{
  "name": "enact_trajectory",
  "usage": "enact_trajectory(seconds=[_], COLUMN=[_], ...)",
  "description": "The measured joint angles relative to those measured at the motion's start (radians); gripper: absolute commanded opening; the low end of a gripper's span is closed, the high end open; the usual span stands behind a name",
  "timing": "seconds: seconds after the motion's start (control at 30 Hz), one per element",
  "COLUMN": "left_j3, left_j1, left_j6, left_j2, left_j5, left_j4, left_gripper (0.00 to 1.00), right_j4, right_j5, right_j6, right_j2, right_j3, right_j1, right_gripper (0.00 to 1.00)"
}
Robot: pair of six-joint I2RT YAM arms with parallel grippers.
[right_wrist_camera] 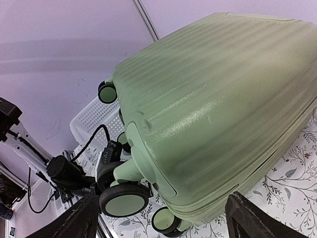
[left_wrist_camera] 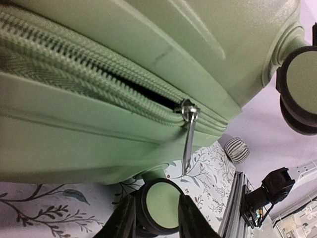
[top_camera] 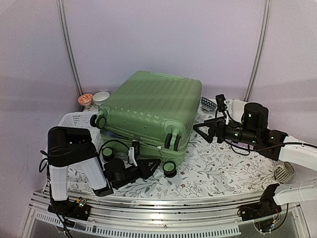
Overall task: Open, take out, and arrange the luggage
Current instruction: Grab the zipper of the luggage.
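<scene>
The luggage [top_camera: 148,106] is a large light-green ribbed suitcase lying flat mid-table, wheels toward me. In the left wrist view its zip [left_wrist_camera: 99,82] is parted a short way, and the metal pull [left_wrist_camera: 187,139] hangs down beyond my fingertips. My left gripper [top_camera: 154,164] sits low at the near corner, its jaws part-way apart around nothing, with a lower wheel [left_wrist_camera: 157,206] showing in the gap between the fingers [left_wrist_camera: 124,220]. My right gripper [top_camera: 202,130] hovers wide open just right of the suitcase [right_wrist_camera: 213,99], facing its wheel end.
A white perforated basket [top_camera: 74,119] lies left of the suitcase, partly under it. Two small bowls [top_camera: 94,98] stand at the back left. A striped round object [top_camera: 284,172] sits on the floral cloth [top_camera: 223,168] at the right edge, and a patterned dish [top_camera: 208,103] behind the case.
</scene>
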Motion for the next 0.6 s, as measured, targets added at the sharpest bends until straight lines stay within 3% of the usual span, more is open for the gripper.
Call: enact_trajectory(seconds=[0.17,0.47,0.6], left_j3=[0.024,0.051,0.064], left_j1=[0.000,0.002,0.009], left_j6=[0.003,0.016,0.011], left_j2=[0.010,0.029,0.031], left_j5=[0.008,0.015,0.029], left_j4=[0.000,0.000,0.000], left_gripper=[0.44,0.28,0.28], right_j4=[-0.006,-0.009,-0.010], right_j5=[0.000,-0.002,-0.002], right_j6=[-0.001,-0.004,-0.004], right_j2=[-0.013,-0.013,-0.013], right_j3=[0.000,0.000,-0.001], right_j1=[0.000,-0.001,-0.001], right_gripper=[0.91,0.91,0.91])
